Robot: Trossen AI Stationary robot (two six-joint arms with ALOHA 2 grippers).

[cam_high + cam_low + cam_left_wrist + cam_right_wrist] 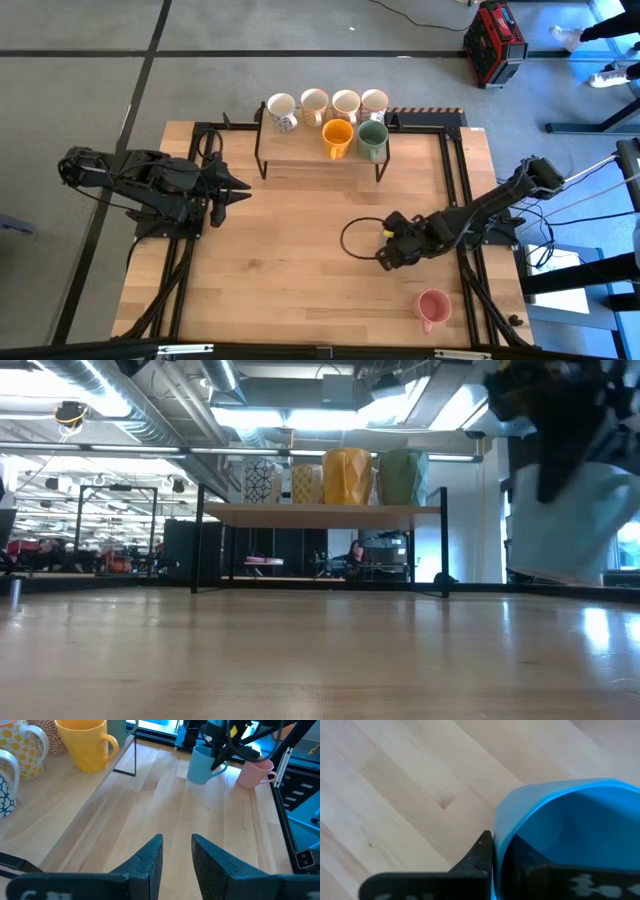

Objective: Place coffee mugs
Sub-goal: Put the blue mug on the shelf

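Pinching the rim of the light blue mug (202,764), the right gripper (220,751) has its fingers closed on the wall, one inside and one outside, as the right wrist view shows; the mug (565,835) hangs tilted, lifted just clear of the bench (290,270), at the bench's right-centre. In the high view the right gripper (388,250) hides the mug beneath it. Just beside it, nearer the front right corner, the pink mug (432,308) stands on the bench. Across the bench, the left gripper (238,190) waits above the left side, its fingers (150,857) narrowly parted and holding nothing. On the shelf (320,160) at the back stand six mugs: four pale patterned mugs (282,110) in the rear row, with the orange mug (337,137) and the green mug (373,139) in front of them.
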